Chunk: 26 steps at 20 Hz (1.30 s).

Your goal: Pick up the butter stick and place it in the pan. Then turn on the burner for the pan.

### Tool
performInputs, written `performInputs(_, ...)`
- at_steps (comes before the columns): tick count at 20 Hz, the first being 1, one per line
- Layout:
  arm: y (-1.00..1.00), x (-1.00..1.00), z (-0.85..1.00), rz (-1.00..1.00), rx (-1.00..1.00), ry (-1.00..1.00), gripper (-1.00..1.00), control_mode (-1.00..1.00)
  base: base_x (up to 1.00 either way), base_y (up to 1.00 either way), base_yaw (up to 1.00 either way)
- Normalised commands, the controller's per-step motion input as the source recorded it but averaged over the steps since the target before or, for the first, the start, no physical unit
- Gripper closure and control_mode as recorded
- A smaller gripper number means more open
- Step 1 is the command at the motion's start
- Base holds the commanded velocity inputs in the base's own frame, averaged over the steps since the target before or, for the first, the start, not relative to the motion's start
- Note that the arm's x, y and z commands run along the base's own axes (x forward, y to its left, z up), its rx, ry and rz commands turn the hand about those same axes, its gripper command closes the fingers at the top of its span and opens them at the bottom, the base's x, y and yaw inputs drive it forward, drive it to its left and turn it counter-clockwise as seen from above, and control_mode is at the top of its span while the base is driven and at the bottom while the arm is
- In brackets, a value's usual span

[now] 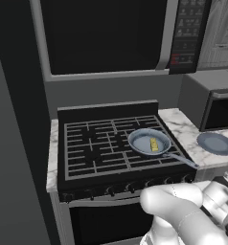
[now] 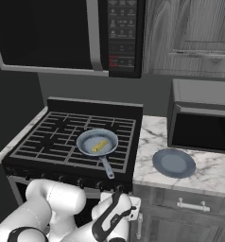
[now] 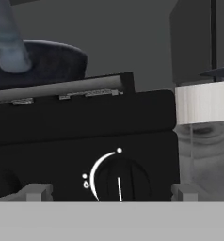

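The butter stick (image 1: pixel 154 144) lies in the pan (image 1: pixel 143 140) on the stove's right burner; the gripper (image 3: pixel 111 192), fingers apart, should square on the rightmost knob (image 3: pixel 119 178), probably the pan's.

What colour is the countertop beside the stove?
White marble with grey veins, clearest in the right base view.
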Motion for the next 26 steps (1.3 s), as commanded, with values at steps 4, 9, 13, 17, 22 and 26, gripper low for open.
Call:
performInputs(4,0.00,0.08,0.00,0.00,0.00,0.00,-1.00,-1.00,0.00,0.00,0.00)
performInputs(9,0.00,0.05,0.00,0.00,0.00,0.00,-1.00,-1.00,0.00,0.00,0.00)
performInputs(13,-0.03,0.05,0.00,0.00,0.00,0.00,-1.00,-1.00,0.00,0.00,0.00)
performInputs(17,-0.05,0.02,0.00,0.00,0.00,0.00,-1.00,-1.00,0.00,0.00,0.00)
performInputs(22,-0.04,0.00,0.00,0.00,0.00,0.00,-1.00,-1.00,0.00,0.00,0.00)
performInputs(26,-0.01,0.03,0.00,0.00,0.00,0.00,-1.00,-1.00,0.00,0.00,0.00)
